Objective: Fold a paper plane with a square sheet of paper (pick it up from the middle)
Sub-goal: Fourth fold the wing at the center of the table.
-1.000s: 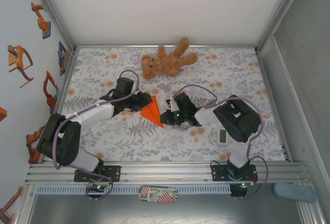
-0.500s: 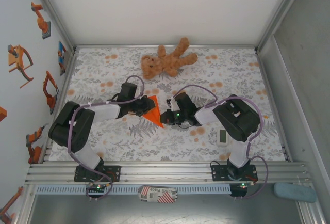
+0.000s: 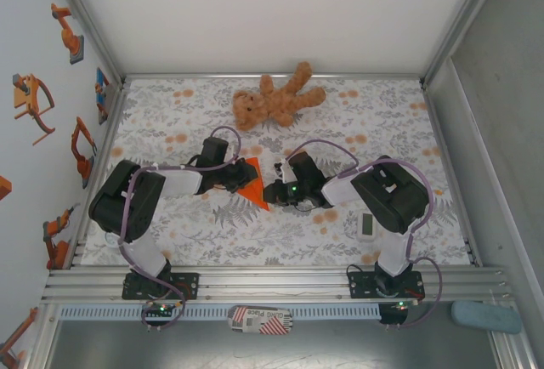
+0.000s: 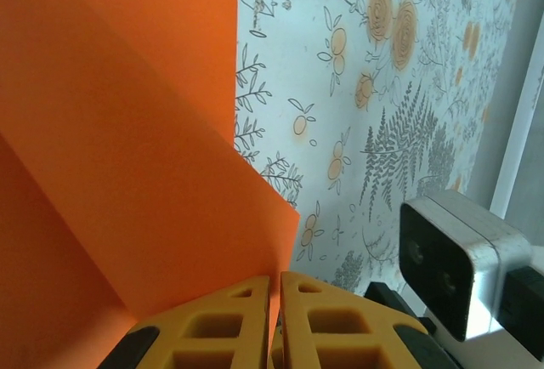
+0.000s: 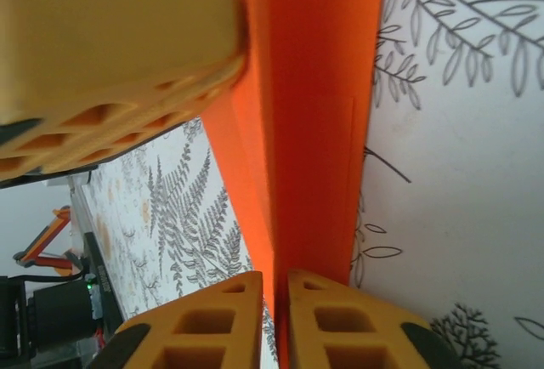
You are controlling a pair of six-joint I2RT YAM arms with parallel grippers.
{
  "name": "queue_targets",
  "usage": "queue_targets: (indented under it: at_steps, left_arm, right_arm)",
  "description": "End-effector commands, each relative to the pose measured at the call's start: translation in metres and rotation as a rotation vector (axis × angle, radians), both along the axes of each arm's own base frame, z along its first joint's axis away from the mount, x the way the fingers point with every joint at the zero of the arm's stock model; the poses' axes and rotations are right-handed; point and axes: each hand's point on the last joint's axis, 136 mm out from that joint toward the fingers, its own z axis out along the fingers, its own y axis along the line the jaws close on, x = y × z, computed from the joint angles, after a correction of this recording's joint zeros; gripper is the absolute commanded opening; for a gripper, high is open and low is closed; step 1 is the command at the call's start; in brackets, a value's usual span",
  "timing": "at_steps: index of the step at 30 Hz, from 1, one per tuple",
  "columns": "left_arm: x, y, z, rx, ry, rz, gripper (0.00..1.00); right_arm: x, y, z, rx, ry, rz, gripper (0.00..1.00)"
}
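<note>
An orange sheet of paper (image 3: 255,189), already folded into a narrow triangle, sits mid-table on the floral tablecloth (image 3: 161,114), caught between two robot grippers. The left gripper (image 3: 236,179) meets it from the left. Its yellow fingers (image 4: 340,326) are pressed together with a corner of the sheet pinched in the slit. The right gripper (image 3: 274,190) meets it from the right, its own yellow fingers (image 5: 200,331) clamped on the folded edge, with orange showing in the narrow gap.

The step in hand appears to be forming or pressing a crease. To do it well, both grips should probably be firm and level, one side anchoring while the other draws the layers taut, so the edges line up before the fold is flattened. Paper this thin could tear or buckle if the arms pull apart.

Seen from above, the sheet's long axis runs from the far side toward the near edge, and its sharp tip points near and slightly right. A brown teddy bear (image 3: 276,101) lies well beyond it, and a small white gadget (image 3: 367,225) lies by the right arm.
</note>
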Motion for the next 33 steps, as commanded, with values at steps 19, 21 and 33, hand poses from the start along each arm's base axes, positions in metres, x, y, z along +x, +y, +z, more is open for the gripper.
queue_targets:
  at_steps: [19,21,33]
  left_arm:
    - [0.009,-0.01,0.005,-0.025,0.01,-0.009,0.13]
    - [0.011,-0.011,0.012,-0.035,-0.005,-0.012,0.14]
    - [0.013,0.011,0.039,-0.117,-0.104,0.035,0.21]
  right_arm:
    - [-0.005,-0.024,-0.046,-0.122,0.109,-0.084,0.07]
    - [-0.005,-0.026,-0.047,-0.124,0.112,-0.088,0.05]
    - [-0.005,-0.031,-0.053,-0.13,0.137,-0.109,0.02]
